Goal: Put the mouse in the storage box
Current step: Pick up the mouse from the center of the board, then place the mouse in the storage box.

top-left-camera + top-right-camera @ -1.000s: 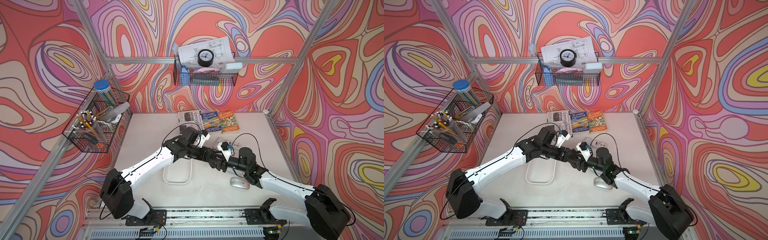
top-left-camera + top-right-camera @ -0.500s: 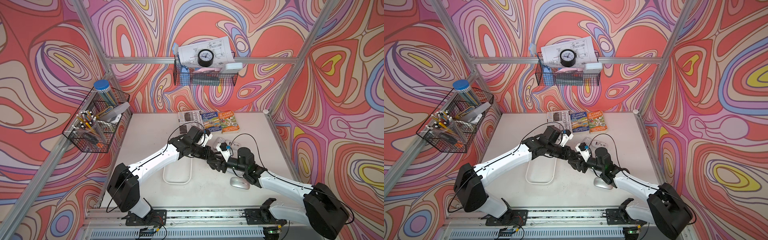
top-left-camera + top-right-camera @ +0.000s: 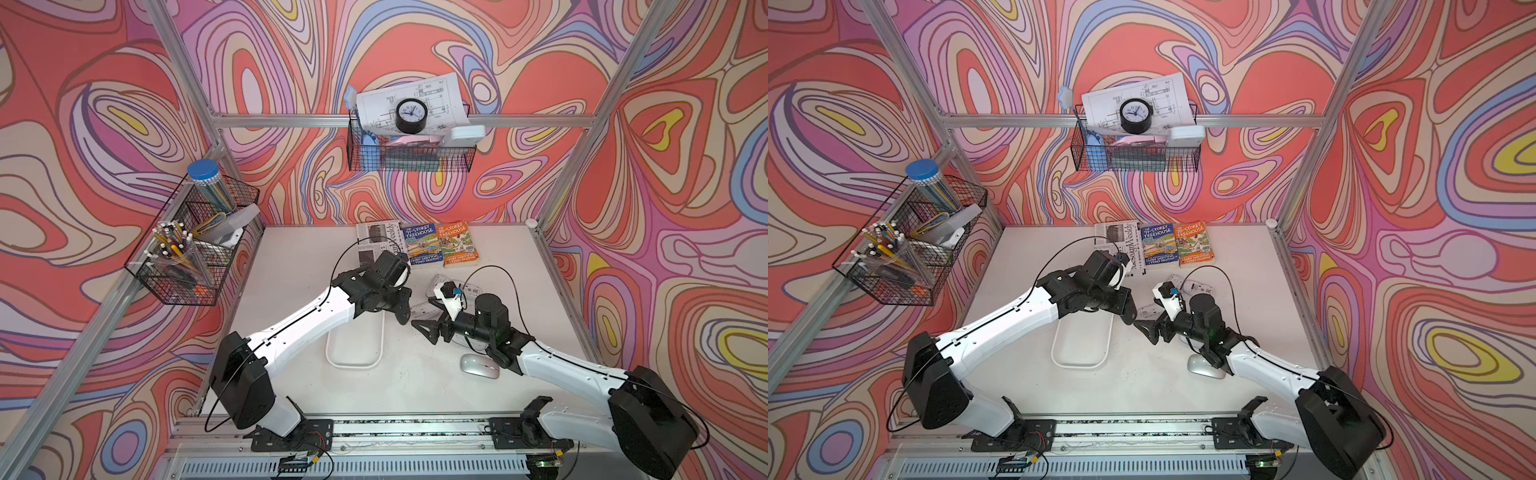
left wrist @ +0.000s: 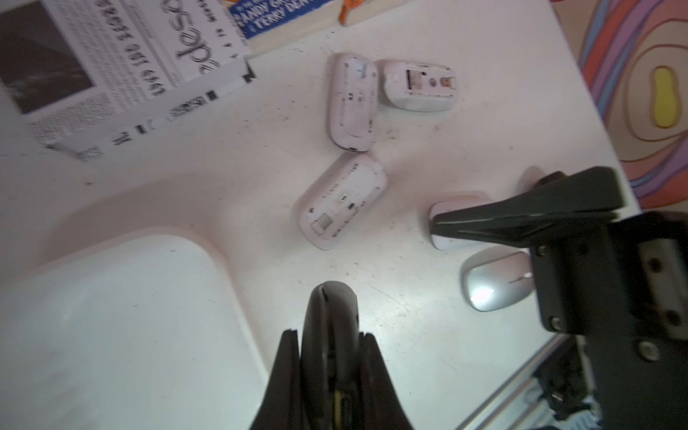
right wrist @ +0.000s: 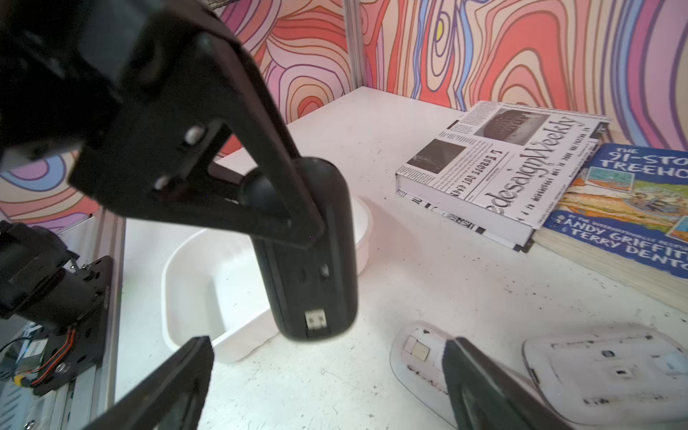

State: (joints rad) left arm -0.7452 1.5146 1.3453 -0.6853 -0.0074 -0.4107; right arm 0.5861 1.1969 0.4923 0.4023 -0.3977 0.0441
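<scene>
Left gripper [image 4: 329,335] is clamped on the black mouse [image 5: 309,260], which hangs end-down with its underside and dongle slot showing. Right gripper [image 3: 423,330] has its jaws spread wide and empty, just off the mouse.

Change: a second ago the right was gripping the mouse and the left only half closed. Now they have swapped, so the handover looks done and the left arm carries.

The mouse is in the air just outside the storage box [image 3: 353,365] rim, on the side facing the right arm, not over the box yet. Likely next is a short shift over the rim, then release.

- **Past the box:** white mice [image 4: 344,201] lie bellies up and a silver mouse [image 3: 479,366] sits nearby; no brand is legible on either.
- **Behind the box:**
  - newsprint book [image 3: 376,241] "edesignWeekly"
  - blue book [image 3: 422,245] "91-STOREY TREEHOUSE", "TERRY DENTON"
  - orange book [image 3: 459,245] "78-STOREY TREEHOUSE"
</scene>
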